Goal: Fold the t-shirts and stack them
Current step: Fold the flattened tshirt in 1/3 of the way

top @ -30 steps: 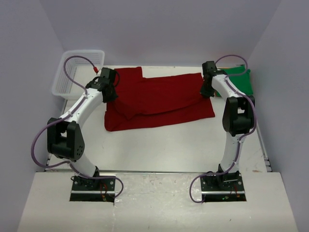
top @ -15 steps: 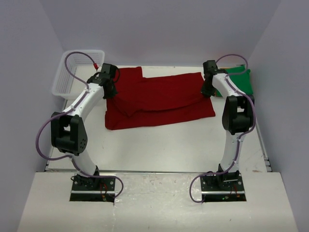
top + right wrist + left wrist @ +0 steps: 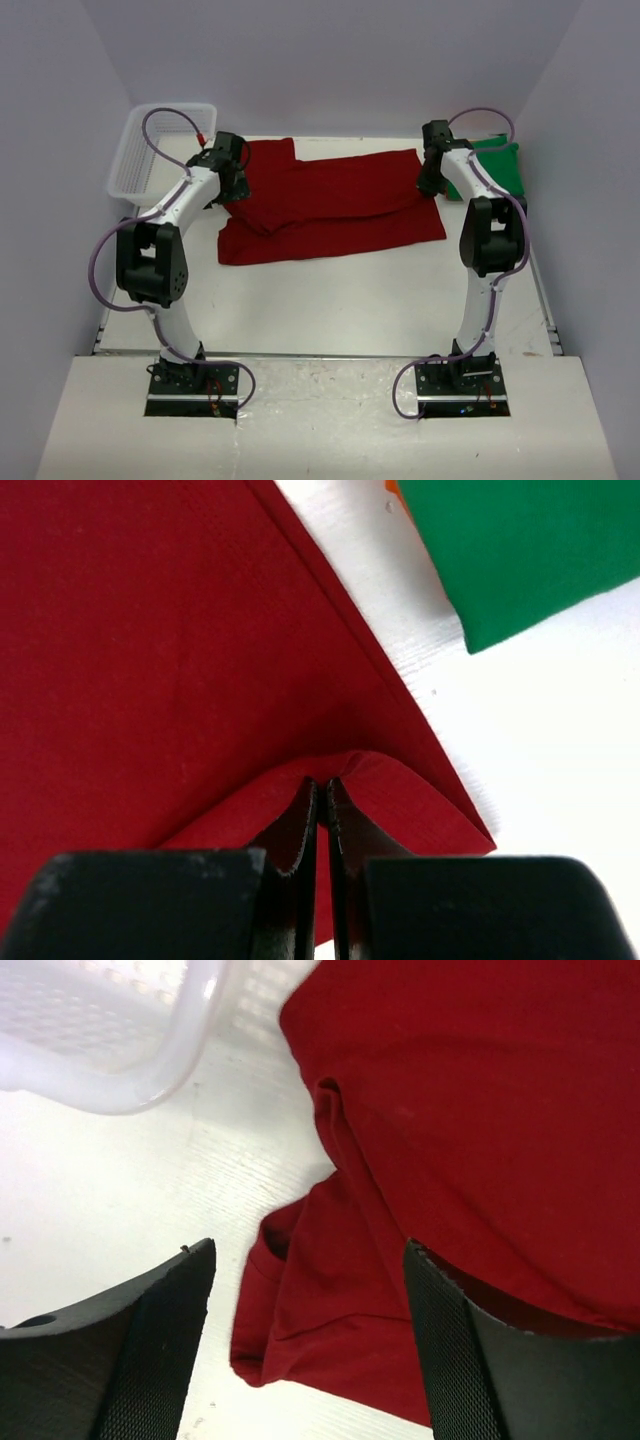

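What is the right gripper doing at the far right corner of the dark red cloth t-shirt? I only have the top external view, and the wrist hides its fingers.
Observer: The right gripper is shut, pinching a raised fold of the dark red cloth t-shirt near its edge.
Operator: And the other side?
Observer: The left gripper is open, its jaws wide apart over the shirt's crumpled corner, gripping nothing.
Operator: Anything beside the folded bright green t-shirt?
Observer: A sliver of orange cloth shows at its edge. I cannot tell whether it lies underneath.
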Controlling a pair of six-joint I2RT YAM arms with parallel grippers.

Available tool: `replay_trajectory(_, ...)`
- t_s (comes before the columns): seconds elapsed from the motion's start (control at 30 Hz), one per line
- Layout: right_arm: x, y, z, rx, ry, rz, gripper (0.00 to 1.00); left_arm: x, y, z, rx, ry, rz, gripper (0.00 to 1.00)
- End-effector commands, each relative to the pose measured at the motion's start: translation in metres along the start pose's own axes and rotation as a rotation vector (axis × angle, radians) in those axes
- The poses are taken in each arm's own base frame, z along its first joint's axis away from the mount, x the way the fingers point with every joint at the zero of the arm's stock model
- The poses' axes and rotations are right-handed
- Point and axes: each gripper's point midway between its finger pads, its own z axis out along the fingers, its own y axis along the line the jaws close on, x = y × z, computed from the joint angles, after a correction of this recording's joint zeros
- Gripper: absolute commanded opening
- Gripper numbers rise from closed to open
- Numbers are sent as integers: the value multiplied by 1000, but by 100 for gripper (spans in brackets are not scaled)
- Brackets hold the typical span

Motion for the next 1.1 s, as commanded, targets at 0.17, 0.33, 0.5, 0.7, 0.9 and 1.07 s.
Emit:
replay_trajectory(0.17, -11, 3, -2, -16, -10, -26, 0, -13, -6, -108, 122, -232, 3, 77)
replay_trajectory(0.33, -20, -10, -1, 48, -27, -21, 41, 49, 1, -117, 249, -123, 4, 67)
replay_trajectory(0.5, -48, -10, -19, 29, -106, -32, 64, 72, -3, -117, 338, -99, 34, 44)
replay_trajectory(0.7, -31, 21, -68, -155, -147, -91, 51, 93, -20, -96, 371, -12, 74, 0)
replay_trajectory(0.9, 19, 47, -86, -247, -85, -168, 0, 120, -18, -57, 268, 103, 107, 0)
replay_trajectory(1.07, 38, 43, -71, -230, -23, -166, 0, 131, -5, -38, 171, 124, 106, 0)
